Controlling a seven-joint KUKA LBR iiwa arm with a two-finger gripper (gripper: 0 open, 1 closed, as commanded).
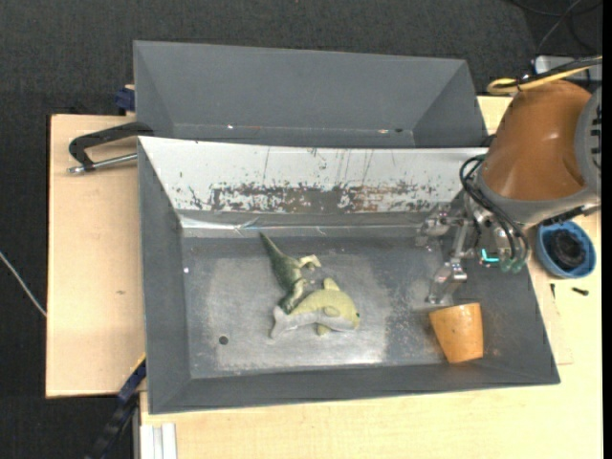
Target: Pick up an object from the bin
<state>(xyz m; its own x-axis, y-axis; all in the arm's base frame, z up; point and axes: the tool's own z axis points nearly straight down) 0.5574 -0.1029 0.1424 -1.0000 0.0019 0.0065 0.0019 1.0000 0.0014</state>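
Note:
My gripper hangs at the right side of the bin, a little above the floor, with its two metal fingers apart and nothing between them. Just in front of its lower fingertip lies an orange cup on its side near the front right corner, close to the fingertip but apart from it.
In the middle of the bin floor lie a dark green toy dinosaur and a pale yellow-green toy fish, touching each other. The arm with its orange cover comes in over the right rim.

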